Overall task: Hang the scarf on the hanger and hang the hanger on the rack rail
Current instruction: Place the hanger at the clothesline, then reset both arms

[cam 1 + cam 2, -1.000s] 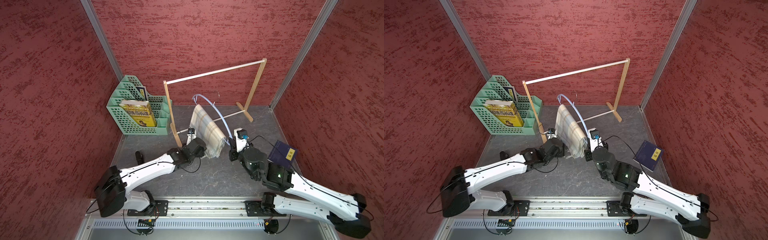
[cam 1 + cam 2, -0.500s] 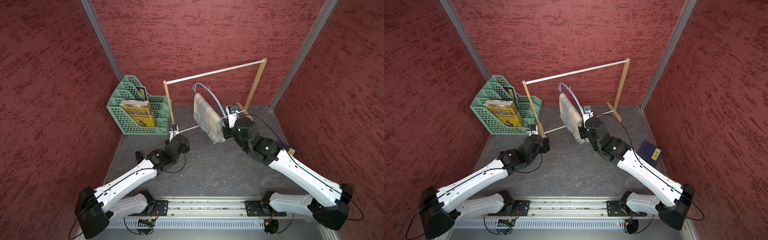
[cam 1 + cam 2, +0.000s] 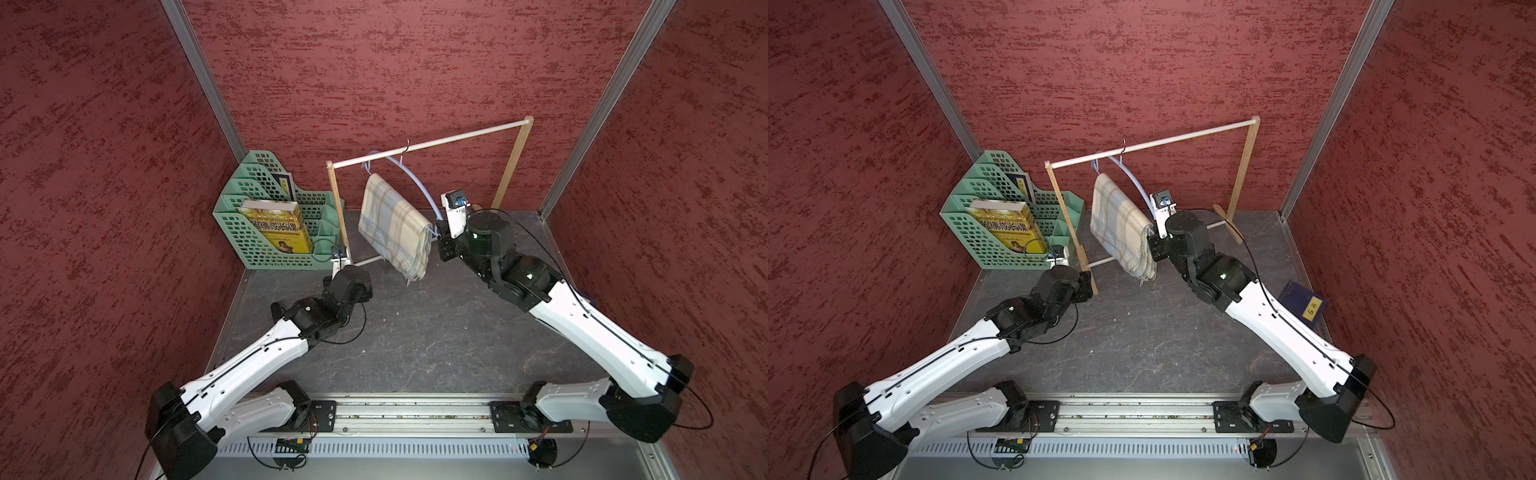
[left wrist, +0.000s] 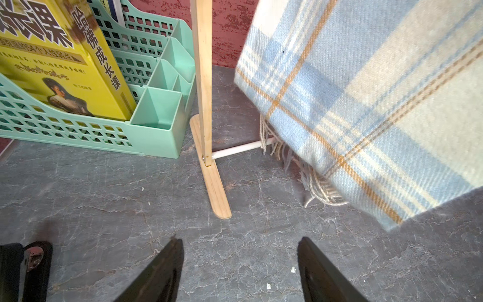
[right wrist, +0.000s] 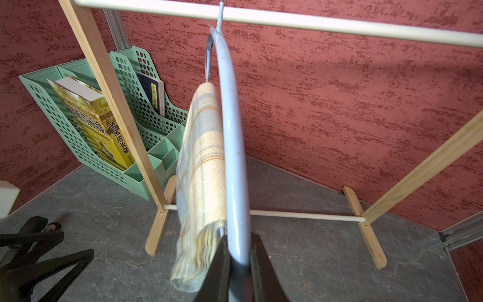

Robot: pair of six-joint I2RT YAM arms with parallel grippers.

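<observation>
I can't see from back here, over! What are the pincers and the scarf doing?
Left pincer open, empty, low near the rack post. Right pincer shut on the hanger end. Scarf draped over hanger, hook at rack rail.

right hand (image 5: pixel 239 244) raised and clamped, left hand (image 4: pixel 240 241) low, spread wide.
</observation>
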